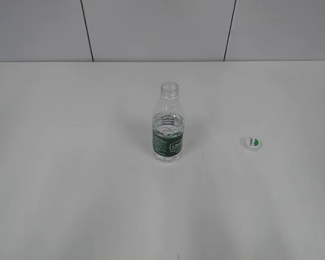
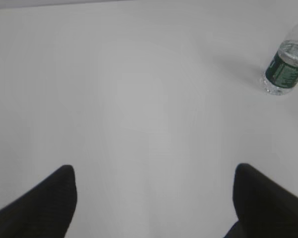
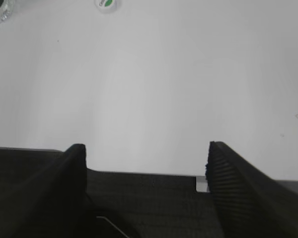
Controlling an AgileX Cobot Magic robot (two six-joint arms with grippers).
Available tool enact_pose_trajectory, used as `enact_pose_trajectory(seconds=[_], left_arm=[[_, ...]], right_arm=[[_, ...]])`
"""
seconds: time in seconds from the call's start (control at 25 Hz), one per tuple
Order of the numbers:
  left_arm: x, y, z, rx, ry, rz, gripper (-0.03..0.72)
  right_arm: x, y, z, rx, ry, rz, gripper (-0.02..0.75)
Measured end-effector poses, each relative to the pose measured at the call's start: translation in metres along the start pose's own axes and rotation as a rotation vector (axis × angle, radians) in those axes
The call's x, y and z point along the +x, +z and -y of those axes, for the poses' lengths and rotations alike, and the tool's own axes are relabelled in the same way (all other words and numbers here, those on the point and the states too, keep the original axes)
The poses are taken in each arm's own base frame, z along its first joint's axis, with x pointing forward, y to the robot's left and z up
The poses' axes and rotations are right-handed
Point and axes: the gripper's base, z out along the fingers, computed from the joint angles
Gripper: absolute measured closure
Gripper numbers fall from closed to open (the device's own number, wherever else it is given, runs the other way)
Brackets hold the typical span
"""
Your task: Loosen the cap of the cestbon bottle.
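Already off its neck, the cap lies flat on the white tabletop, leaf mark up, well apart from the cestbon bottle & to its right in the exterior view. Bottle stands upright, mouth open, some water inside, green label band low on the body. Left pincer: jaws spread wide, nothing btwn them, bottle far off at upper right. Right pincer: also spread wide, empty, cap far ahead of it.
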Motion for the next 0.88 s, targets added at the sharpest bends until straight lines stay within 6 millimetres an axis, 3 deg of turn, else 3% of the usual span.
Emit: enact_pose_trajectory(seconds=[0.32,0.88], left_arm=[[0.005,-0.008,0.0,0.003,-0.001,0.059,0.106],[0.005,-0.008,0.0,0.004,-0.001,0.06,0.107]], right_arm=[[0.023,-0.03,-0.007,0.037,-0.028,0.244,0.168],[0.025,-0.03,-0.007,0.039,-0.029,0.256,0.169]])
